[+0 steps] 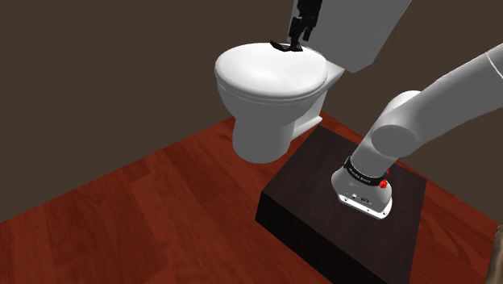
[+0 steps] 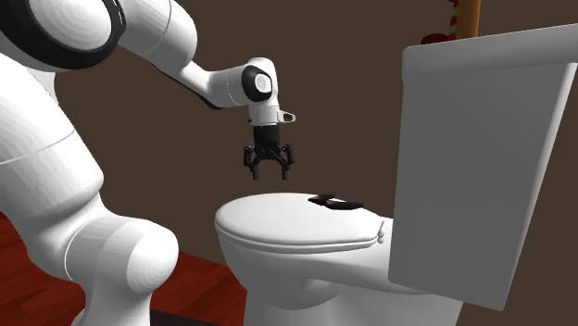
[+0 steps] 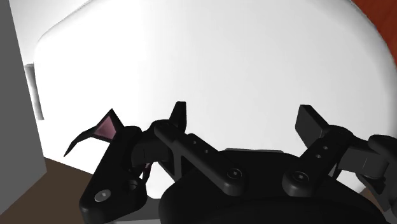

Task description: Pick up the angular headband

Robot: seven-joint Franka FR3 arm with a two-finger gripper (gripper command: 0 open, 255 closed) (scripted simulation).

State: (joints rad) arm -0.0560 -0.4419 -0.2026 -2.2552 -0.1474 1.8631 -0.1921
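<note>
A black headband with pointed ears lies flat on the closed white toilet lid, close to the tank. My gripper hangs open above the lid, a short way off the headband on the side away from the tank, touching nothing. In the shoulder view the headband sits at the lid's far edge, just below the gripper. In the wrist view the gripper has its fingers apart over the bare lid. One pink-lined ear of the headband pokes out beside the hand, the rest hidden behind it.
The white toilet tank rises right behind the headband, with a reddish object on top. Dark walls surround the toilet. The dark stand sits on a red-brown wooden floor beside the bowl.
</note>
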